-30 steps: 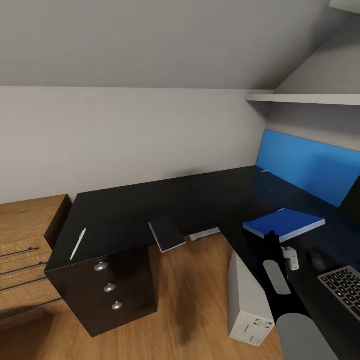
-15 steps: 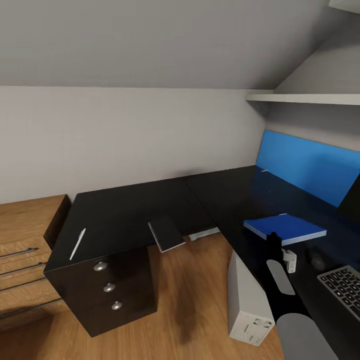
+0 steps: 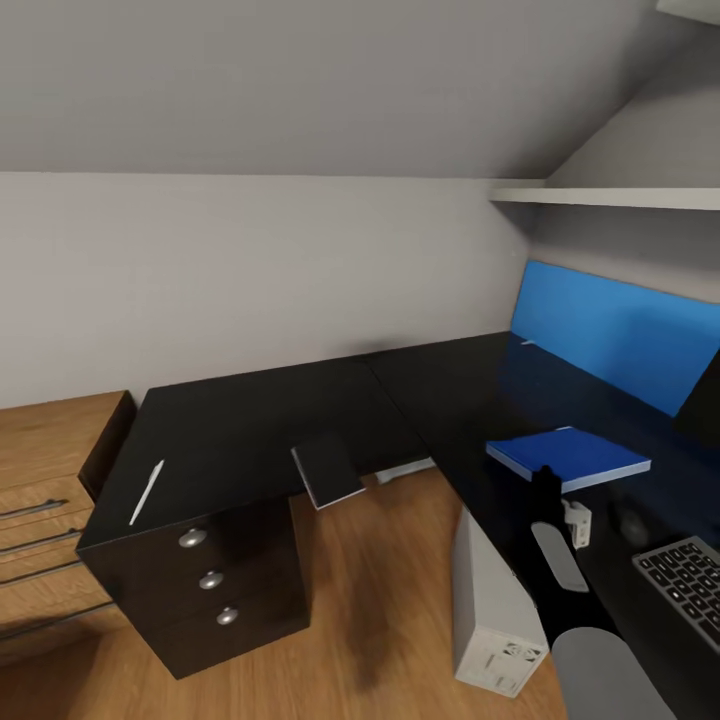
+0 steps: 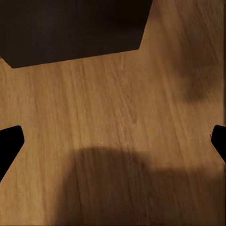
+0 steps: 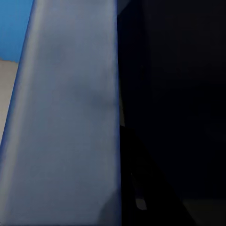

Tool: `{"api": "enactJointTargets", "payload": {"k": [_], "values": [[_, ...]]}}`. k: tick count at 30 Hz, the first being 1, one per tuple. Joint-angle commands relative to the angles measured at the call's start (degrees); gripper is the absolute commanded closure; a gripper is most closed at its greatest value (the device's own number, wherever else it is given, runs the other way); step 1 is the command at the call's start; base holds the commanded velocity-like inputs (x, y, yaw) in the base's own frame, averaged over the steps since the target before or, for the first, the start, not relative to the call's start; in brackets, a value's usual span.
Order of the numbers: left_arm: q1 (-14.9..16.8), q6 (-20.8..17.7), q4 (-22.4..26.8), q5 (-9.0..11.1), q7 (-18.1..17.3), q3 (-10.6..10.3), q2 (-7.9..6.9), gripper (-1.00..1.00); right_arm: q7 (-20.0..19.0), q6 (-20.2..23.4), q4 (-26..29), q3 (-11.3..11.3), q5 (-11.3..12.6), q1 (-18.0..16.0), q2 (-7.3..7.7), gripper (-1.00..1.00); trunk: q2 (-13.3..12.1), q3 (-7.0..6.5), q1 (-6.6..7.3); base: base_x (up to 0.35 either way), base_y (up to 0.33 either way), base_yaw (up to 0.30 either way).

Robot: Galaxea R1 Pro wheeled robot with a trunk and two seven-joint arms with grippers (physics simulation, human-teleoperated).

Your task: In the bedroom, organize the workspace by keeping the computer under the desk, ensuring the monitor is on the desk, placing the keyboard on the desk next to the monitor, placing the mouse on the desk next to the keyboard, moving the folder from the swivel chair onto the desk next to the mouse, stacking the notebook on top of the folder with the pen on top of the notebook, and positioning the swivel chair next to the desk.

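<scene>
The blue folder (image 3: 567,458) lies flat on the black desk (image 3: 250,420), in front of its blue back panel. My right gripper (image 3: 545,485) is at the folder's near edge. The right wrist view shows the folder (image 5: 66,117) very close, with one dark finger (image 5: 141,188) beside it; the grip is unclear. The dark notebook (image 3: 330,470) overhangs the desk's inner edge. The white pen (image 3: 145,492) lies above the drawers. The keyboard (image 3: 690,580) and a dark mouse (image 3: 632,520) lie at the right. The computer (image 3: 495,600) stands on the floor. My left gripper (image 4: 113,141) hangs open over the floor.
A black drawer unit (image 3: 210,580) with round knobs stands under the desk's left end. A light wooden dresser (image 3: 40,500) is beside it. A white shelf (image 3: 610,197) runs above the blue back panel (image 3: 620,330). Wood floor (image 3: 380,600) lies between the drawers and the computer.
The folder went from slightly tilted to lying flat on the desk, and my right arm dropped a little with it. The whole view shifted slightly.
</scene>
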State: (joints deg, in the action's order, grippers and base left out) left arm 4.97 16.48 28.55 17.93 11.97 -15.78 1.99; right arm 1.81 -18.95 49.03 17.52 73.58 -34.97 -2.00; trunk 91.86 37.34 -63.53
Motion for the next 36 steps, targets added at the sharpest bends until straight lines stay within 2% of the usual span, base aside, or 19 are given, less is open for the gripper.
{"api": "enactJointTargets", "payload": {"k": [1,23,24,36], "values": [[0.0,0.2,0.0,0.4,0.5,-0.5,-0.06,-1.00,4.3,-0.2,-0.5,0.1,1.3,0.0,-0.02,1.00,0.0,0.06,-0.01,0.112,-0.130,0.000],[0.0,0.2,0.0,0.4,0.5,-0.5,-0.06,-1.00,4.8,0.2,-0.6,0.6,1.4,0.0,0.46,1.00,0.0,0.06,-0.01,0.038,-0.019,0.000],[0.0,0.2,0.0,0.4,0.5,-0.5,-0.06,-1.00,4.8,0.3,-0.6,0.7,1.4,0.0,0.48,-1.00,0.0,0.06,-0.01,0.000,0.000,0.000],[0.0,0.2,0.0,0.4,0.4,-0.5,-0.06,-1.00,4.7,0.2,-0.5,1.5,1.3,0.0,0.42,-1.00,0.0,0.06,-0.01,0.000,0.000,0.000]]}}
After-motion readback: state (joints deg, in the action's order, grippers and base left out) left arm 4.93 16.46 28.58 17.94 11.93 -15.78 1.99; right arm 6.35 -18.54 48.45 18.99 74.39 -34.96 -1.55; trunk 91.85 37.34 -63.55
